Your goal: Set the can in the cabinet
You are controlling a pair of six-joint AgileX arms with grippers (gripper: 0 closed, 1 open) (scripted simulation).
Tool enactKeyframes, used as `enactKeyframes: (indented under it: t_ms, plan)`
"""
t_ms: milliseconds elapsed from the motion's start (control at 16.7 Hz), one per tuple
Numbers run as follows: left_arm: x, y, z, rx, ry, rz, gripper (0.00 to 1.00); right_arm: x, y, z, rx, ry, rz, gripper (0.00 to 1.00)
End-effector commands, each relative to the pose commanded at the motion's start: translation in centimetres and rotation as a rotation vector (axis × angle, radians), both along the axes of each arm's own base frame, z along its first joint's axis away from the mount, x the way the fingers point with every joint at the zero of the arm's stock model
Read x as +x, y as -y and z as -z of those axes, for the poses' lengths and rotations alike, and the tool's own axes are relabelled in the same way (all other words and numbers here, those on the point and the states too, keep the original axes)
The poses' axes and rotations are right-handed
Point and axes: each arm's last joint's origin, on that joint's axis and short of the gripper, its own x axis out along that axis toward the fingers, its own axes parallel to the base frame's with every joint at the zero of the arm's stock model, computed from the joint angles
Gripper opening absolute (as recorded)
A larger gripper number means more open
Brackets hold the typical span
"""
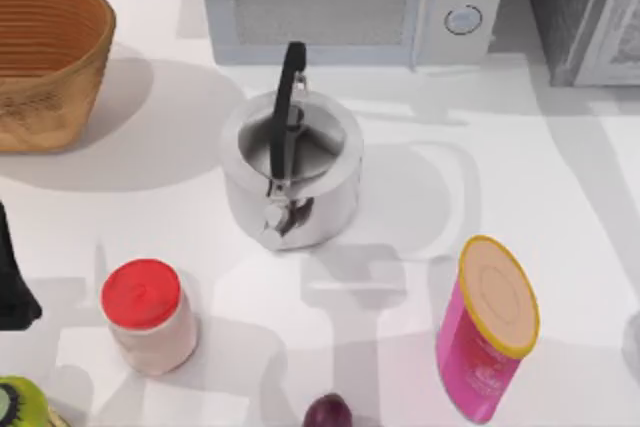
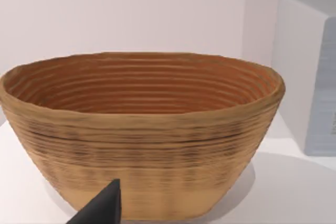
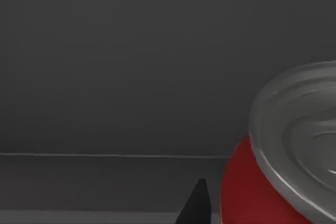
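Cabinet (image 1: 580, 7): large grey unit at the top view's far right corner, well beyond where the left gripper reaches.
Microwave (image 1: 350, 2): white, just beside the cabinet.
Basket (image 2: 142, 129): woven and empty, directly ahead of the left gripper (image 2: 102, 208) and close to it.
Kettle (image 1: 290, 172): silver, mid-table, apart from both grippers.
Can (image 3: 262, 182): red with a silver top, upright, just beside the right gripper (image 3: 198, 205). A plain dark grey wall (image 3: 131, 77) stands behind it.
Right gripper's hold: cannot tell. The can sits right at its tip, but whether it is clamped or let go is not shown.
Left gripper's hold: nothing. The left arm (image 1: 15, 277) is parked at the table's left edge.
Step in hand: judged to be the placing itself. The dark wall and the floor line behind the can look like the cabinet's inside, so the can seems to be in or at its mouth.
Next move calls for: making sure the can stands on its base, letting go cleanly, then backing straight out without brushing it over.
Views: the right wrist view gives the can and the dark enclosure. The top view gives the cabinet's outside and the table layout. The left wrist view adds the basket's ribbed inside.
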Motion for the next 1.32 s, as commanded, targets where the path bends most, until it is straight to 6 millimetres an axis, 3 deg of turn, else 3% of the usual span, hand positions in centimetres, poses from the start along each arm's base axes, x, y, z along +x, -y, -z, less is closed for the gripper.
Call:
enactKeyframes:
  t_ms: [360,660,840,1080,1320]
  plan:
    - [0.0,0.0,0.0,0.000,0.000,0.000,1.00,6.0,0.1,-1.9,0.003,0.026,0.008,0.00]
    - [0.0,0.0,0.0,0.000,0.000,0.000,1.00,9.9,0.5,-1.1,0.009,0.026,0.009,0.00]
    - [0.0,0.0,0.0,0.000,0.000,0.000,1.00,11.0,0.7,-0.5,0.010,0.016,0.008,0.00]
    - [0.0,0.0,0.0,0.000,0.000,0.000,1.00,11.0,0.7,-0.5,0.010,0.015,0.008,0.00]
    - [0.0,0.0,0.0,0.000,0.000,0.000,1.00,11.0,0.7,-0.5,0.010,0.015,0.008,0.30]
